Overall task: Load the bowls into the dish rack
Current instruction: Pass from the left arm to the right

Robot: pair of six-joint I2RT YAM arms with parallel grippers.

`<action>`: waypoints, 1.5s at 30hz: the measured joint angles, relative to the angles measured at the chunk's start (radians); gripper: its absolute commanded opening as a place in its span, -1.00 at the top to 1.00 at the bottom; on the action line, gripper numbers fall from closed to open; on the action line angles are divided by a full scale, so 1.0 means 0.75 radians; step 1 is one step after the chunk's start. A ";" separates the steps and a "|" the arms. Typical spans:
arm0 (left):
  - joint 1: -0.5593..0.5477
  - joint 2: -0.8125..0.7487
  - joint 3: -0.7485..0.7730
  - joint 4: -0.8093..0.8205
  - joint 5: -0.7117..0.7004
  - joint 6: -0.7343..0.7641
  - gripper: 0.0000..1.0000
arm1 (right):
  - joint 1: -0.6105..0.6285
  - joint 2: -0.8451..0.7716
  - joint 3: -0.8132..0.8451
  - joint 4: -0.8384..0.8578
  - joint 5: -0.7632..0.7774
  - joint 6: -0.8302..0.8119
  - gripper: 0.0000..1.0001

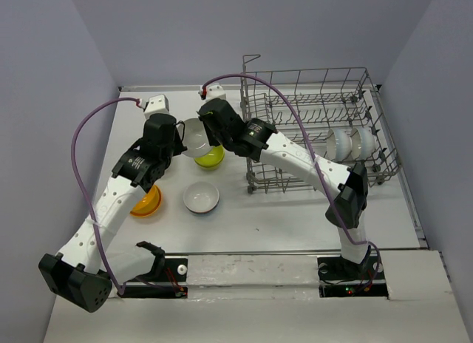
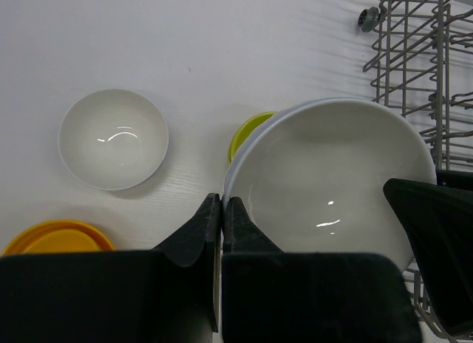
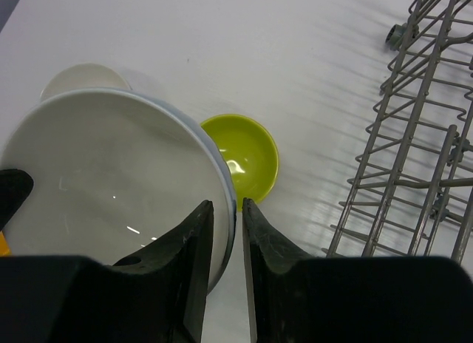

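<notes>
White bowl (image 1: 196, 135) (between both end effectors)

A flat white rectangular tabletop (image 1: 244, 225) is lying under everything in the top view, and its surface is catching soft reflections. Plain lavender-grey walls (image 1: 44, 99) are enclosing it on the left, back and right sides. A thin purple cable (image 1: 80, 136) is looping up over the left part of the tabletop, and a second purple cable (image 1: 292, 114) is arching over the right part. A small white rectangular block (image 1: 156, 103) on the left arm's wrist is hovering near the back edge.
</notes>
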 measured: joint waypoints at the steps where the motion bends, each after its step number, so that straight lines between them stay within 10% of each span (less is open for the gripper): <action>1: 0.000 0.001 -0.002 0.002 0.001 0.000 1.00 | 0.000 -0.001 0.000 -0.001 0.001 0.000 0.44; 9: -0.001 0.011 -0.008 0.006 -0.001 0.000 1.00 | 0.000 -0.010 0.000 -0.001 0.008 -0.006 0.67; 45: -0.010 0.011 -0.008 0.005 -0.001 -0.001 1.00 | 0.000 -0.010 -0.001 -0.003 0.011 -0.008 0.50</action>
